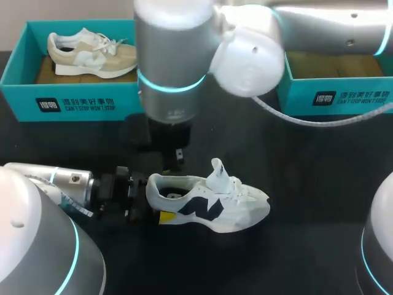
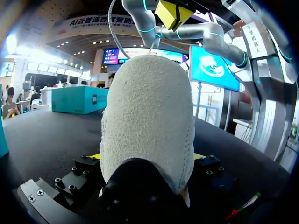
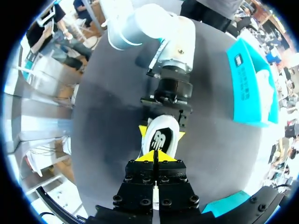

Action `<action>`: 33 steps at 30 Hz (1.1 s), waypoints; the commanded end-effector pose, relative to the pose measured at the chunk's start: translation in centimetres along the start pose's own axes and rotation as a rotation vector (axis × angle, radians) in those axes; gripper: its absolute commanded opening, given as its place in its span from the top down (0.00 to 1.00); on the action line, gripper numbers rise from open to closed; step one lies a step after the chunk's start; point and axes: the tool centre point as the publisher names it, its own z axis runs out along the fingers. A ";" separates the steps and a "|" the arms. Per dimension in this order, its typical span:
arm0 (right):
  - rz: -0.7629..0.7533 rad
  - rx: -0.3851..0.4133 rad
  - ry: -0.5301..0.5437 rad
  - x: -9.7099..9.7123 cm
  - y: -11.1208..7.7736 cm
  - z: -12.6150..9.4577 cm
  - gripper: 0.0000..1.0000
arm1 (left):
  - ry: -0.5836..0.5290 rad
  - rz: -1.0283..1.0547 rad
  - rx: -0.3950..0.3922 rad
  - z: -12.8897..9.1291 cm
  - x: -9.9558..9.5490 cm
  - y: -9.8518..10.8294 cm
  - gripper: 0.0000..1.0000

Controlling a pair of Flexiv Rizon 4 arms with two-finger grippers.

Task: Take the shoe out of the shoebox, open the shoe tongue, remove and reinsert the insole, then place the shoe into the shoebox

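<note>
A white shoe (image 1: 209,206) with a dark side logo lies on its sole on the black table, toe to the right and tongue raised. My left gripper (image 1: 159,200) comes in low from the left and is shut on the shoe's heel (image 2: 149,116), a yellow fingertip (image 2: 96,156) on either side. My right arm reaches across from the right. Its gripper (image 1: 177,158) points down, shut and holding nothing, a little above and behind the heel opening. In the right wrist view its joined tips (image 3: 155,158) hang over the shoe (image 3: 161,137).
A teal shoebox (image 1: 67,92) at the back left holds a beige shoe (image 1: 92,52). A second teal shoebox (image 1: 331,92) stands at the back right under my right arm. A white cable (image 1: 319,120) trails in front of that box.
</note>
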 end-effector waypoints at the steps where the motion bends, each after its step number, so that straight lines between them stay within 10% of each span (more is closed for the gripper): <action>1: 0.003 0.043 -0.002 0.1 1.5 0.5 1.00 | -0.002 0.000 0.000 -0.2 -0.1 0.3 1.00; 10: 0.003 0.043 -0.002 0.1 1.5 0.5 1.00 | -0.002 0.000 0.000 -0.2 -0.1 0.3 1.00; 33: 0.077 0.091 0.038 -0.7 -0.6 9.2 1.00 | -0.002 0.000 0.000 -0.2 -0.1 0.3 1.00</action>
